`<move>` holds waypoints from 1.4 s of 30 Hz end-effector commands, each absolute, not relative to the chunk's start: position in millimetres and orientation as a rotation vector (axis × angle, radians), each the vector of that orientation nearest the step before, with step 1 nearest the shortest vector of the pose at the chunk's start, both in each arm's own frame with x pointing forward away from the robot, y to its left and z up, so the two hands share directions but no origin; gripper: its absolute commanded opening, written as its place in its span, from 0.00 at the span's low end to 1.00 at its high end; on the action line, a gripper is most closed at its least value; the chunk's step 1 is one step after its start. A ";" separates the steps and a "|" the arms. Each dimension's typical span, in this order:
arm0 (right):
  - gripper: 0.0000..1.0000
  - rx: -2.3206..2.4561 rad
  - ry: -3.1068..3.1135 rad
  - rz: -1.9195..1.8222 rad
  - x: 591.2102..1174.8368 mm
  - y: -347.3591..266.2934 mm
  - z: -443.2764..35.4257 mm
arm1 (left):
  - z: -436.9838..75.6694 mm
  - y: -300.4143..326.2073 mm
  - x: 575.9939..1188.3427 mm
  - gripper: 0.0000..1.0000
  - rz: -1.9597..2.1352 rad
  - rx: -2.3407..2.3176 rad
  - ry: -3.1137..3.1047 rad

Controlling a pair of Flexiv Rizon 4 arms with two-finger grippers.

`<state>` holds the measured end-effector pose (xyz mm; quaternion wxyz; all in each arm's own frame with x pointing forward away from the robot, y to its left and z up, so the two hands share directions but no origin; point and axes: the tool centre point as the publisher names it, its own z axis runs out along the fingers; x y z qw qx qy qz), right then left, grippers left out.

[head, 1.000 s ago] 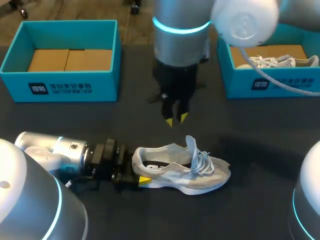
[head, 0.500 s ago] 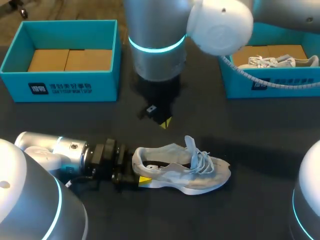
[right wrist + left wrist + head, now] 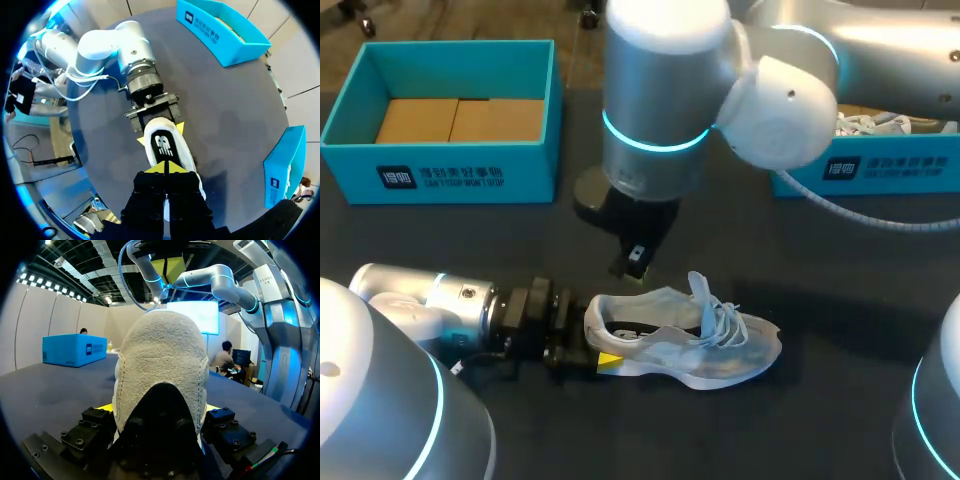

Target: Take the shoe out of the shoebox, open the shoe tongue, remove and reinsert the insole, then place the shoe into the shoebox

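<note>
Our left gripper (image 3: 592, 338) pinches the shoe (image 3: 692, 342) by its heel, toe pointing away, while our right gripper (image 3: 165, 168), tips pressed together, hangs above the opening.

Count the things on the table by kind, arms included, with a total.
Boxes: 2, left box, right box.
Shoes: 2, shoe on the table, shoe in the right box.
Arms: 2, left arm, right arm.
Total: 6.
</note>
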<state>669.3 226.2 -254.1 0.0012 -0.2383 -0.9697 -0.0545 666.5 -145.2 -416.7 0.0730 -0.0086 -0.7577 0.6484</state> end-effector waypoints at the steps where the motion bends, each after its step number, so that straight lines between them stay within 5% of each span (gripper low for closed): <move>1: 0.00 -0.745 -3.037 -0.216 668.9 219.4 -254.8 | -421.4 -146.8 667.8 0.00 1.949 -0.026 -2.275; 12: 0.00 -0.447 -3.150 -0.279 657.1 234.6 -307.0 | -421.4 -146.8 667.8 0.00 1.949 -0.026 -2.275; 42: 0.00 -0.357 -3.158 -0.294 665.0 223.7 -339.0 | -421.4 -146.8 667.8 0.00 1.949 -0.026 -2.275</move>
